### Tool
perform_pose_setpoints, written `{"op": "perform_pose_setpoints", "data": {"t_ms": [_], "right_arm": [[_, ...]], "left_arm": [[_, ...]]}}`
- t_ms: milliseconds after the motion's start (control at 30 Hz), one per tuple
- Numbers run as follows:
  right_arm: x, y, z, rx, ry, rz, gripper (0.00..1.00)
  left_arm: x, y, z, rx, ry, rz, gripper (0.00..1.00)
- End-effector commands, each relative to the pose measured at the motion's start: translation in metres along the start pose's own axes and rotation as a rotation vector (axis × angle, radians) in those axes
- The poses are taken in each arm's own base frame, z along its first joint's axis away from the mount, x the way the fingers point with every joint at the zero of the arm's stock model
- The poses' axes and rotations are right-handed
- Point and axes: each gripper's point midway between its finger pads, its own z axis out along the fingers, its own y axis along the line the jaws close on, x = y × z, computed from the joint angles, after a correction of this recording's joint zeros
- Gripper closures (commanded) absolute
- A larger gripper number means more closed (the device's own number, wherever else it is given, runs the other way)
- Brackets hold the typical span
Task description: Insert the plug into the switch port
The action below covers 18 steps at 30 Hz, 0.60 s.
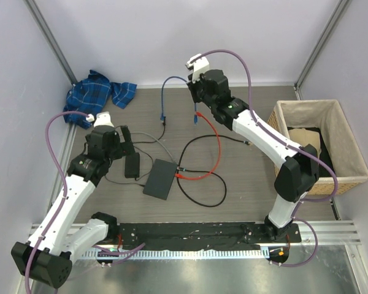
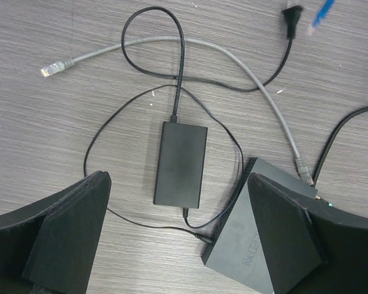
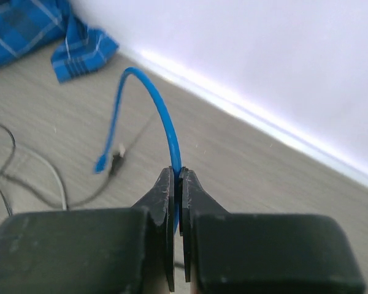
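Observation:
The switch (image 1: 159,179) is a flat dark grey box lying mid-table; it also shows in the left wrist view (image 2: 245,248), and its edge sockets are too small to make out. My right gripper (image 1: 196,103) is shut on a blue cable (image 1: 172,78) and holds it above the far table. In the right wrist view the cable (image 3: 167,122) arcs away from the shut gripper (image 3: 178,176) to a blue plug (image 3: 101,164). A second blue plug (image 1: 197,119) hangs below the gripper. My left gripper (image 2: 178,236) is open and empty above the black adapter brick (image 2: 181,162), left of the switch.
A grey cable (image 2: 233,61) and a thin black cord run to the switch. A red cable (image 1: 218,142) and a black cable loop (image 1: 202,197) lie to its right. A blue checked cloth (image 1: 98,93) lies at the back left. A lined basket (image 1: 349,179) stands at the right.

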Motion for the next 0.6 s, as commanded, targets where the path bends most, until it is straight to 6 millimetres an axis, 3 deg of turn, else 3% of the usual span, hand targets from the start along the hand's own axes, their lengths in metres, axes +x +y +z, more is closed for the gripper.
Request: {"op": "perform_pose_setpoints", "data": {"t_ms": [0, 200, 400, 467, 567], "right_arm": [[-0.093, -0.020, -0.023, 0.070, -0.284, 0.028, 0.99], [-0.131, -0.029, -0.032, 0.104, -0.413, 0.048, 0.99], [-0.093, -0.003, -0.027, -0.018, -0.361, 0.093, 0.99], [-0.085, 0.011, -0.029, -0.086, -0.379, 0.166, 0.99], [-0.065, 0.040, -0.017, -0.214, -0.346, 0.252, 0.99]], "left_arm": [[-0.012, -0.004, -0.001, 0.031, -0.045, -0.042, 0.00], [-0.011, -0.003, 0.000, 0.032, -0.041, -0.042, 0.00], [-0.011, -0.005, 0.000, 0.044, -0.036, -0.044, 0.00], [-0.010, -0.006, 0.000, 0.047, -0.037, -0.044, 0.00], [-0.012, -0.006, 0.000, 0.051, -0.039, -0.050, 0.00]]}}
